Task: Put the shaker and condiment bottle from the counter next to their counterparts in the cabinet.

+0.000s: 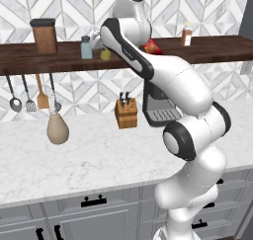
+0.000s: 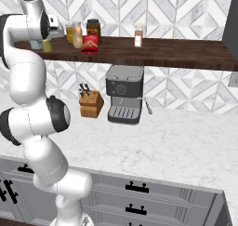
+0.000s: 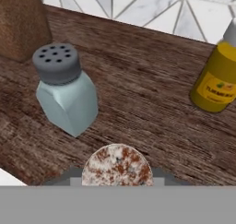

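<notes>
My gripper [image 3: 116, 173] is shut on the shaker [image 3: 116, 165], whose speckled brownish-pink cap shows between the fingertips in the hand view. The yellow-green shaker [image 1: 105, 55] is down at the level of the cabinet [image 1: 222, 49], the dark wooden shelf, just right of a pale blue-grey shaker [image 3: 64, 91]. Whether it touches the board I cannot tell. The red condiment bottle [image 2: 89, 43] lies on the cabinet [image 2: 186, 53] beside a cream-orange bottle [image 2: 77, 34]. The gripper [image 1: 104, 50] is at the shelf's left part.
On the shelf stand a brown canister [image 1: 44, 35], a yellow jar [image 3: 215, 82] and a slim red-brown bottle [image 2: 138, 36]. Below, the counter [image 1: 99, 155] carries a knife block [image 1: 126, 113], a coffee machine [image 2: 123, 99] and a tan jug [image 1: 57, 129]. Utensils [image 1: 29, 93] hang under the shelf.
</notes>
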Controlling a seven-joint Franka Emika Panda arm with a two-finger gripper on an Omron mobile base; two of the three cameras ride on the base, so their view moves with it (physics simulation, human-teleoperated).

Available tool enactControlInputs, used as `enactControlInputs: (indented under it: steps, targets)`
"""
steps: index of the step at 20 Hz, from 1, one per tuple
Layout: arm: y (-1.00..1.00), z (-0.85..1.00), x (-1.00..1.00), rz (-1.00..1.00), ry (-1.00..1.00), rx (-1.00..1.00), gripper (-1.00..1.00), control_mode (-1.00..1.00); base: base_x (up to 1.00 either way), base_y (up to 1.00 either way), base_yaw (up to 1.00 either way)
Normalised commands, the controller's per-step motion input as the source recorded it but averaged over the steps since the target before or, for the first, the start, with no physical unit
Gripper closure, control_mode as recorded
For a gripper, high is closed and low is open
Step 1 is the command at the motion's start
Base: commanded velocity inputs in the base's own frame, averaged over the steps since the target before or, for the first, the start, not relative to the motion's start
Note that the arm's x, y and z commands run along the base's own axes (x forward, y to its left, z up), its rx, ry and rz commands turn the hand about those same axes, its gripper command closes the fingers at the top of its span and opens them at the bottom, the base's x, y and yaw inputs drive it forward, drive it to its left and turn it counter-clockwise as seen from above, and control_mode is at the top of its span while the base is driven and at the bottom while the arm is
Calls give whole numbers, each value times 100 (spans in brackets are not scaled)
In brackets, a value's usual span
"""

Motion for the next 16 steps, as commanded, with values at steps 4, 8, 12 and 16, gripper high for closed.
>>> enactControlInputs:
  steps: [4,8,12,16]
  targets:
    - [2,0,28,0,0,1,100,-100,0,0,0]
    - [12,-6,13,0,2,2,100,-100,0,0,0]
    - [27,-11,6,3,15,5,100,-100,0,0,0]
    - [15,-22,7,1,13,5,100,-100,0,0,0]
